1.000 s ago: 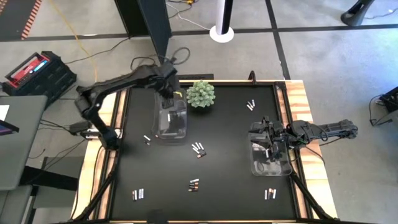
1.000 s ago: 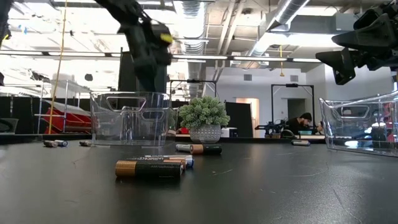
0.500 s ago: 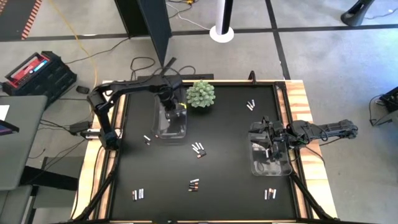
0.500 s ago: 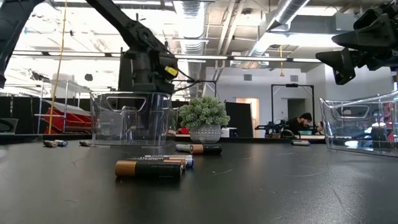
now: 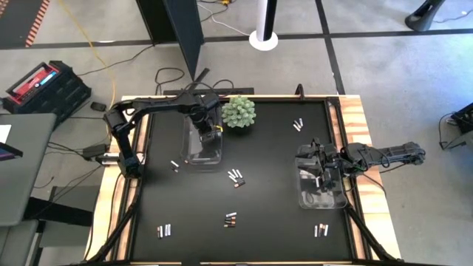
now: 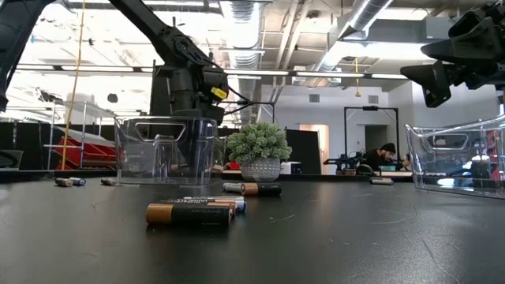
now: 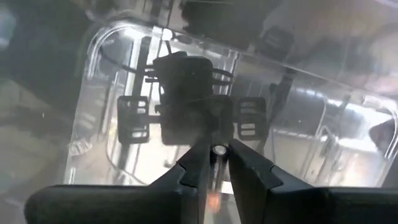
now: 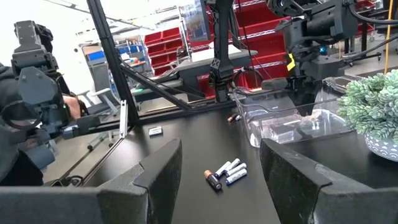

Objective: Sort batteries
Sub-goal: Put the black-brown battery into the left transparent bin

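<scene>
My left gripper (image 5: 203, 120) hangs over the far end of the left clear bin (image 5: 204, 145), shut on one small battery (image 7: 218, 150). In the low view it (image 6: 186, 95) stands at the bin's rim (image 6: 166, 120). My right gripper (image 5: 320, 167) waits open above the right clear bin (image 5: 322, 186); its fingers (image 8: 155, 171) stand wide apart. Loose batteries lie flat on the black table in small groups: middle (image 5: 236, 177), near middle (image 5: 230, 219), near left (image 5: 164, 231), near right (image 5: 320, 230), far right (image 5: 298, 125), and one beside the left bin (image 5: 175, 164). My left gripper pinches the battery between its two fingers (image 7: 198, 163), which point down into the left bin. The battery lies along the fingers; its pale end (image 7: 218, 150) shows at the tips and a reddish end (image 7: 213, 200) farther back. It is lifted clear above the bin's floor.
A green spiky ball plant (image 5: 239, 111) in a pot stands at the table's far edge, just right of the left bin. Wooden table borders (image 5: 353, 122) frame the black mat. In the low view, dark batteries (image 6: 189, 213) lie close in front.
My left gripper has come down toward the left bin's rim and shifted slightly toward the table's near edge, its arm stretching out lower over the far left corner. It has kept shut. The right arm and the loose batteries have stayed put.
</scene>
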